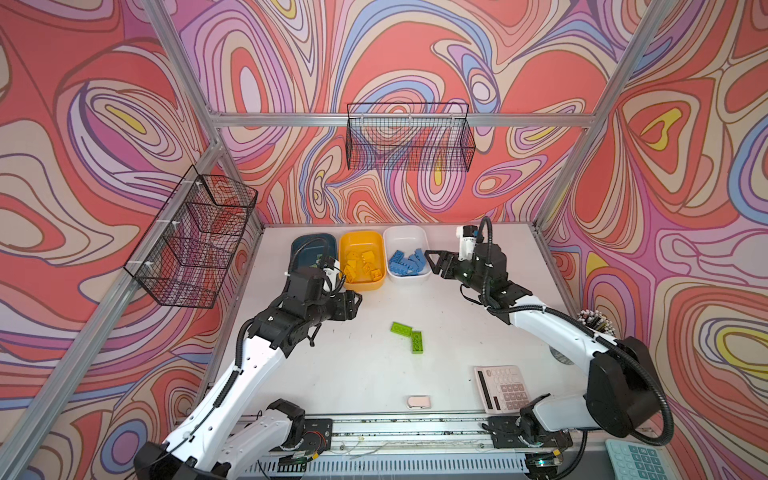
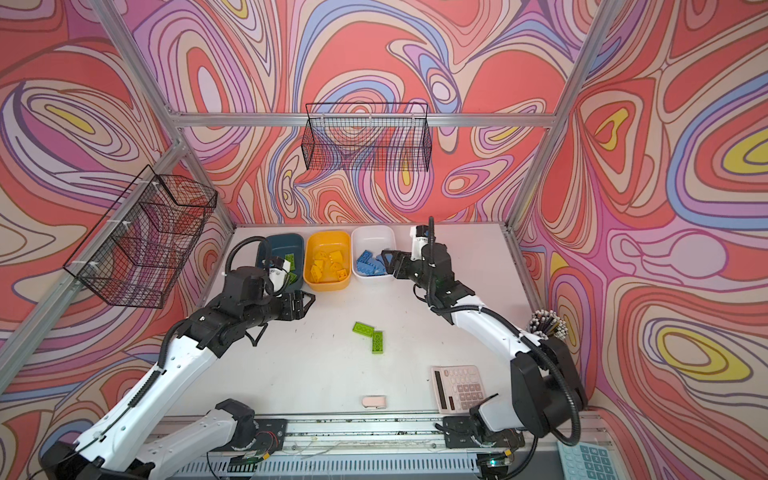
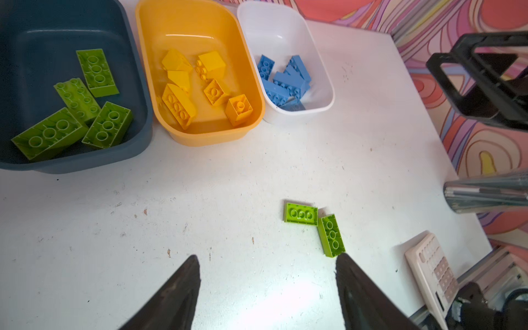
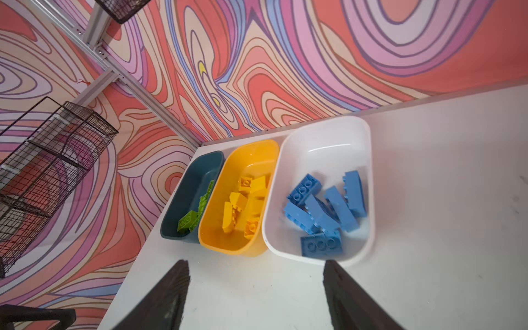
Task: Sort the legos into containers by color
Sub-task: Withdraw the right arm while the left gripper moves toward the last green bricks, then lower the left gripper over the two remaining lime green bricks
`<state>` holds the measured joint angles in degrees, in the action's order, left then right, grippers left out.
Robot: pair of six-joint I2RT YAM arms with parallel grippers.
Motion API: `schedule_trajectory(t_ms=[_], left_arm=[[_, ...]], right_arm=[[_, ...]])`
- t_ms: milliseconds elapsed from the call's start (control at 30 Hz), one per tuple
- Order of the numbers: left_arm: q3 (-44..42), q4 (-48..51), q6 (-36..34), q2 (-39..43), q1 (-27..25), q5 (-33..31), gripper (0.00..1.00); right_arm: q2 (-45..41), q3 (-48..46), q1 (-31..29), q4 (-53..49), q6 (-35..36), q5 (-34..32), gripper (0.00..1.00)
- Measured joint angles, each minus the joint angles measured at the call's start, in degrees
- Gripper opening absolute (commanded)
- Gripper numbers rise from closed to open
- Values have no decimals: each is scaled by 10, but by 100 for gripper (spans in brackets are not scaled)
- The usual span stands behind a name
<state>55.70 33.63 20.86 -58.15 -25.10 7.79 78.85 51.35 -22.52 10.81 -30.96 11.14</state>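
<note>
Two lime green legos lie touching in an L on the white table (image 1: 457,332): one (image 1: 401,329) (image 3: 301,214) and the other (image 1: 417,341) (image 3: 331,235). At the back stand the three containers. The dark teal tub (image 3: 43,43) holds several green legos (image 3: 97,71). The yellow tub (image 1: 360,239) holds yellow legos (image 3: 178,104). The white tub (image 1: 405,232) holds blue legos (image 4: 323,211). My left gripper (image 1: 357,303) (image 3: 267,257) hovers open and empty in front of the teal and yellow tubs. My right gripper (image 1: 432,262) (image 4: 255,261) is open and empty beside the white tub.
A pink calculator (image 1: 503,388) and a small pink object (image 1: 419,402) lie near the table's front edge. A cup of pens (image 1: 596,322) stands at the right edge. Black wire baskets hang on the back wall (image 1: 409,137) and the left wall (image 1: 195,237).
</note>
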Motion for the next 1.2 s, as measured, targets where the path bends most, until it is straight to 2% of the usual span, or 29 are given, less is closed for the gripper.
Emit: schedule_trajectory(t_ms=[133, 233, 533, 667, 800, 967, 1200], left_arm=[[17, 16, -4, -36, -44, -27, 75], [28, 33, -7, -72, -78, -54, 75], [34, 52, 31, -219, -165, -98, 73], [43, 52, 49, -283, -196, -106, 70], [64, 55, 49, -336, -209, -115, 68], [68, 54, 49, -353, -211, -119, 68], [87, 50, 47, -395, -217, -91, 70]], right_arm=[[-52, -94, 50, 24, -48, 32, 79], [-71, -144, 66, 24, -65, 38, 79], [-115, -201, 90, 30, -63, 40, 79], [-116, -214, 90, 31, -58, 30, 79], [-116, -214, 90, 31, -55, 24, 79], [-116, -214, 90, 34, -54, 23, 79], [-110, -219, 90, 55, -59, 24, 79]])
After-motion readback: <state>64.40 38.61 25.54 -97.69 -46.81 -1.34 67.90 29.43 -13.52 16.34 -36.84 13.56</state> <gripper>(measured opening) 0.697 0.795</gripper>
